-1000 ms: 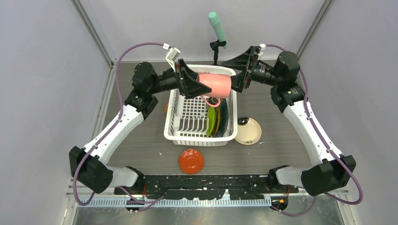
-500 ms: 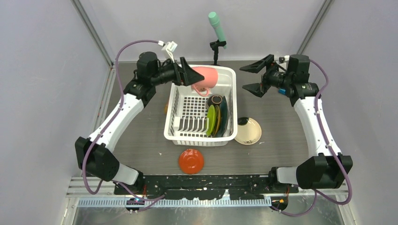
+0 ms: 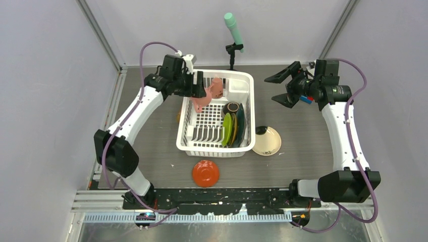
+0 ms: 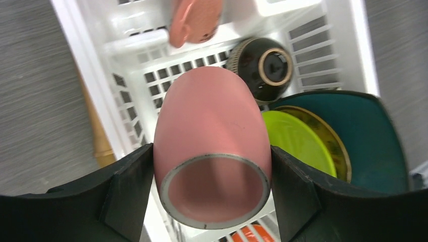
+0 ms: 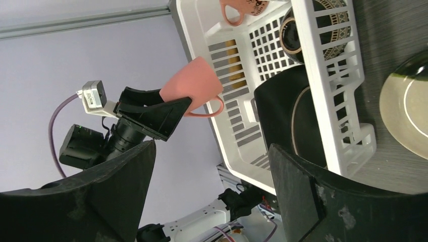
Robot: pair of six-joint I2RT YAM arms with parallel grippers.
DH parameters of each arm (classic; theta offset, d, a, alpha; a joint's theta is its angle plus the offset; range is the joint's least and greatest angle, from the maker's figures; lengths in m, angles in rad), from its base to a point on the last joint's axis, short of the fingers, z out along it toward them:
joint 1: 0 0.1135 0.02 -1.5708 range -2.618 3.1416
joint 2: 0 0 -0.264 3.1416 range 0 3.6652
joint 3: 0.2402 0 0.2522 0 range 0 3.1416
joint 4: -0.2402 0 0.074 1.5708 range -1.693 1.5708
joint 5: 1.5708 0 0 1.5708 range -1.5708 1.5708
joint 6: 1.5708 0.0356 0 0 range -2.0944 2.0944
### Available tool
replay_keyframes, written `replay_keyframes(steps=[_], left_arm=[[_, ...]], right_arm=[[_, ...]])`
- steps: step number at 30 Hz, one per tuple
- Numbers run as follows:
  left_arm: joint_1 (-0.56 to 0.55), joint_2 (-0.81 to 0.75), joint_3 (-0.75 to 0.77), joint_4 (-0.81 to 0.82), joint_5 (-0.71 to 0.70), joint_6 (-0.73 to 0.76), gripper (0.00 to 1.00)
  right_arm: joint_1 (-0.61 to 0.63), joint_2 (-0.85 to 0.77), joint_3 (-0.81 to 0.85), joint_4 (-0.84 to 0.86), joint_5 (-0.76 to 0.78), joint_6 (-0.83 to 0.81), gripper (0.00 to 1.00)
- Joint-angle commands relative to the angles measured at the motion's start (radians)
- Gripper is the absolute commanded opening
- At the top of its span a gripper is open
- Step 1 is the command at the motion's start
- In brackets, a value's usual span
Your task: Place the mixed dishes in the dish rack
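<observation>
Ceramic-looking pink mug [image 4: 207,116]: judged rigid, smooth, breakable. Left gripper [image 4: 211,166] clamps it across the barrel, a sound hold, over the dish rack [image 4: 83,65]. Right gripper [image 5: 212,147] spread, empty.

Place: you're looking at a robotics lab test cell, with kitchenware brought in as props.
Walls: plain pale grey panels [image 3: 45,75] close you in on three sides, joined by bare metal corner posts [image 3: 100,34].
Bench: a dark wood-grain table top [image 3: 303,151] ends at a black perforated mounting rail [image 3: 222,194], where your left arm [image 3: 132,121] and right arm [image 3: 343,136] are bolted.
Wiring: purple cables [image 3: 151,43] loop loose beside each arm.
Fixture: a mint-green cylinder [image 3: 233,30] is on a black stand [image 3: 232,55] at the far edge.
Props: a white dish rack [image 3: 212,148] and a few dishes are the main household items you'll see.
</observation>
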Motion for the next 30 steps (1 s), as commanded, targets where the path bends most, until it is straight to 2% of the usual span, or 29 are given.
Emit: replay_keyframes(steps=[1, 10, 19, 22, 30], left_arm=[[-0.015, 0.021, 0.088, -0.080, -0.116, 0.086, 0.00], [-0.065, 0.171, 0.177, -0.131, -0.193, 0.117, 0.00], [-0.092, 0.271, 0.212, -0.088, -0.224, 0.119, 0.00], [-0.101, 0.318, 0.253, -0.110, -0.277, 0.126, 0.00], [-0.109, 0.421, 0.318, -0.145, -0.318, 0.143, 0.00]], right_arm=[[-0.006, -0.034, 0.027, -0.038, 0.056, -0.053, 0.89], [-0.007, -0.066, -0.002, -0.057, 0.091, -0.057, 0.89], [-0.010, -0.088, -0.022, -0.067, 0.103, -0.069, 0.89], [-0.011, -0.089, -0.029, -0.075, 0.118, -0.083, 0.89], [-0.011, -0.179, -0.147, -0.105, 0.207, -0.138, 0.89]])
